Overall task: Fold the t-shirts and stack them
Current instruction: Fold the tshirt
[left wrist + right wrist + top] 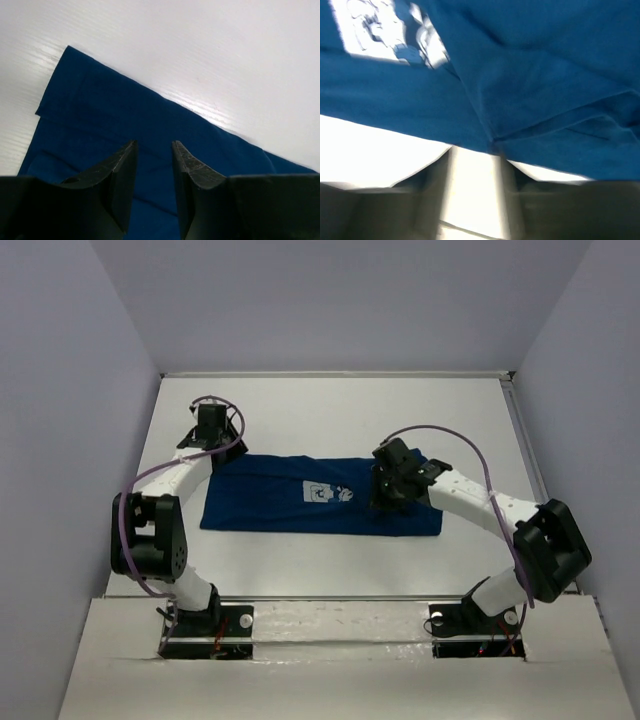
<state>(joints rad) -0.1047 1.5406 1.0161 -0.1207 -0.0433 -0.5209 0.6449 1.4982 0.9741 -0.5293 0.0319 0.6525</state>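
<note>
Folded into a long flat band, the soft navy t-shirt (280, 508) lies centrally on the smooth white table (330, 410), the left gripper (153, 146) narrowly parted and empty above its far-left corner, the right gripper (475, 156), blurred, seemingly parted and empty at a creased edge.

A dark navy-blue t-shirt (270, 510) is laid flat on the white tabletop (330, 410), folded into a long band running left to right. A pale square cartoon print (318, 493) is shown face up near its middle, and creased, overlapping layers are seen at its right end.
</note>
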